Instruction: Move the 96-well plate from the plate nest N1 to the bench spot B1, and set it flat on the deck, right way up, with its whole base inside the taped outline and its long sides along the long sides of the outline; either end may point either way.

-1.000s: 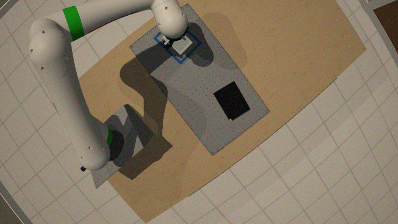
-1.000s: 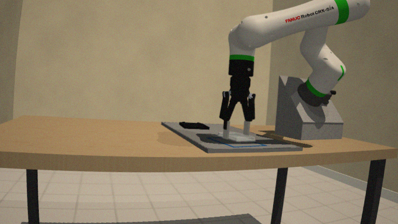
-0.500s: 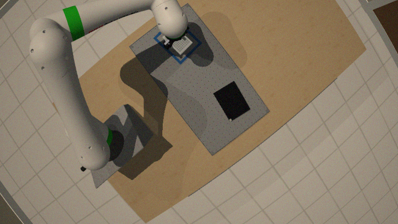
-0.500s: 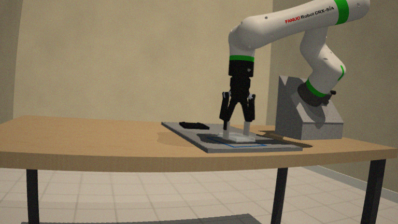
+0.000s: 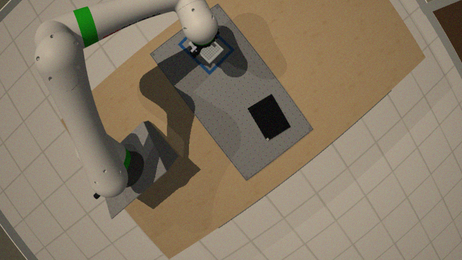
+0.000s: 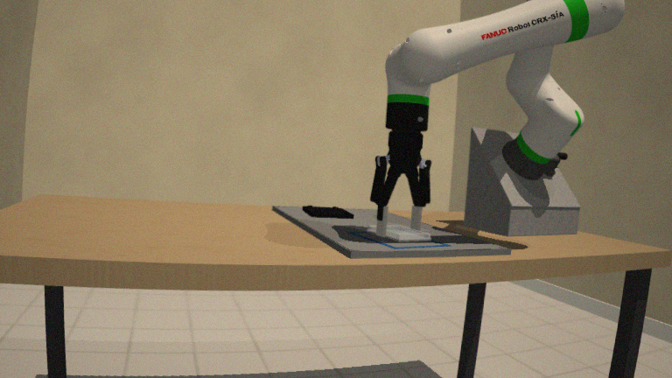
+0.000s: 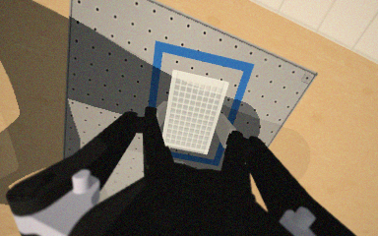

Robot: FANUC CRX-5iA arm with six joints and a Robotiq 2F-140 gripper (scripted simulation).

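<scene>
The end effector [image 6: 397,226] is pinched on the white plate [image 7: 193,111], one finger pressed against each long side, and is hung straight down from the arm [image 6: 475,39]. The plate is held level, wells facing up, within the blue taped outline [image 7: 199,54], with its long sides lined up with the outline's long sides. In the side view the plate [image 6: 400,233] is seen low over the outline [image 6: 414,245]; whether its base touches the surface there cannot be told. The outline is marked on a grey perforated board [image 5: 218,107], near the board's end closest to the arm's wrist. A black nest [image 5: 268,116] is seen on the same board, well apart from the outline toward the opposite end, with nothing in it. The board is laid on a wooden counter [image 6: 148,234]. Beside the board, the arm is mounted on a grey wedge-shaped pedestal [image 6: 486,191] on the counter.
</scene>
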